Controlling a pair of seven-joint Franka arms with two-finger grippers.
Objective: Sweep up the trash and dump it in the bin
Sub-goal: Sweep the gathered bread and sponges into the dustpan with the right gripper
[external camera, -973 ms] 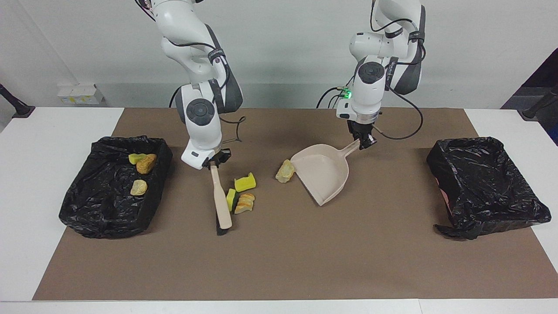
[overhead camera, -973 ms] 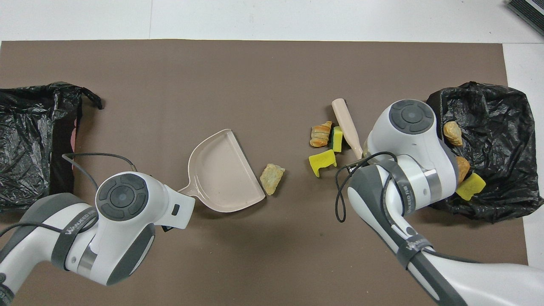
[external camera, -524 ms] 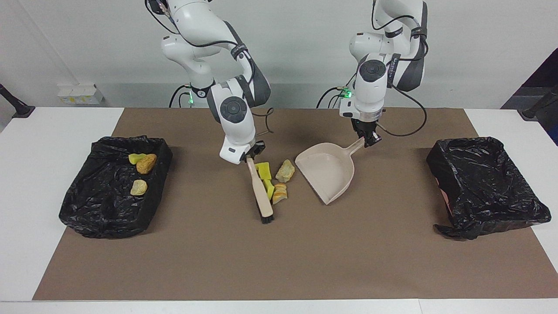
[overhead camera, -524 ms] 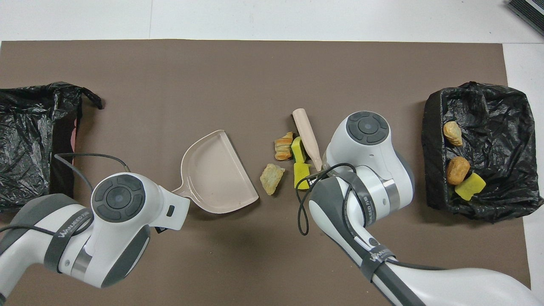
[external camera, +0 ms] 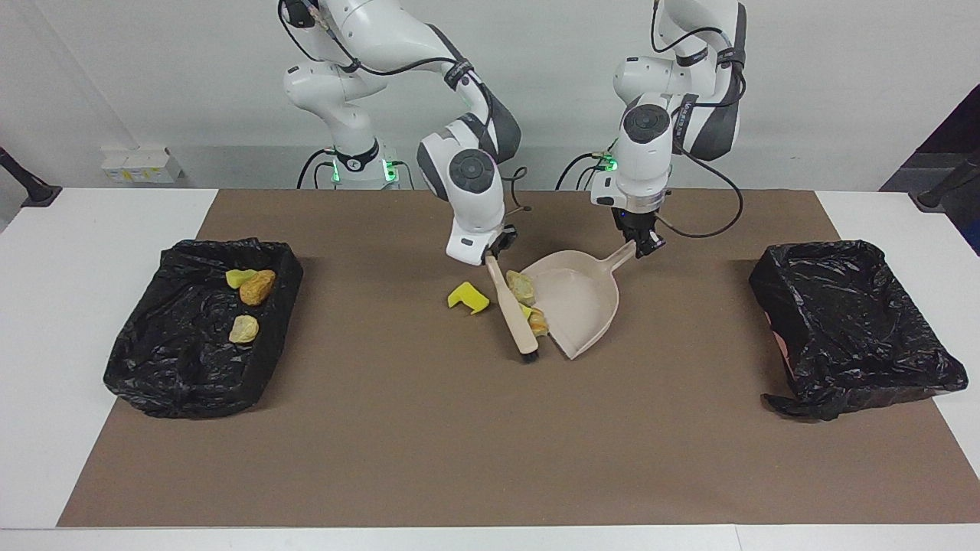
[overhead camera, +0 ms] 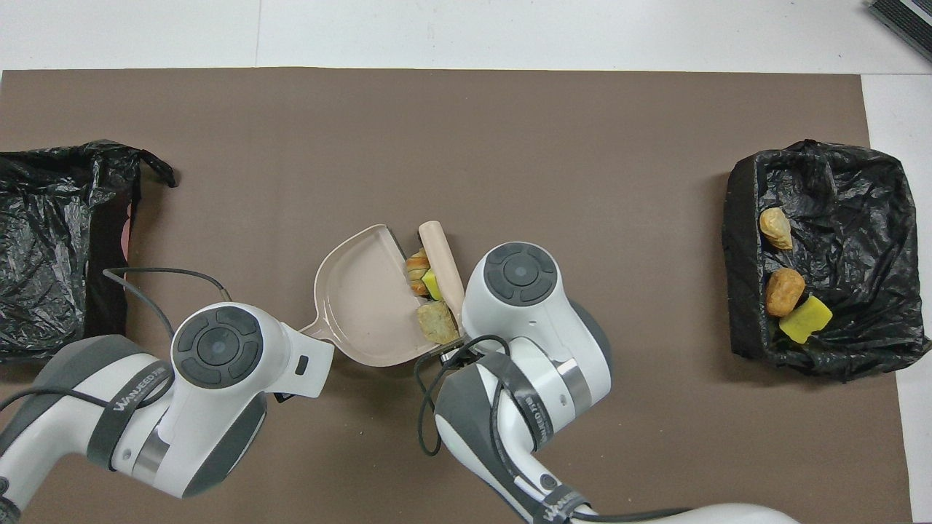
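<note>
Right end effector clamped on the handle of the beige plastic brush with black bristles, brush lying slanted on the mat, bristle end farther from the robots, its side pressed against the dustpan's open lip. Left end effector gripping the handle of the beige plastic dustpan, pan flat on the brown paper mat with its mouth turned toward the right arm's end of the table. Three trash scraps squeezed between brush and pan lip: pale tan bread-like lump just inside the pan, yellow-green sponge piece and orange bread-like lump on the lip. One bent yellow sponge piece alone on the mat beside the brush, toward the right arm's end, hidden under the right arm in overhead view. Black-bag-lined bin at the right arm's end holds three more scraps: yellow sponge, orange lump, pale lump. Second black-lined bin at the left arm's end of the white table.
</note>
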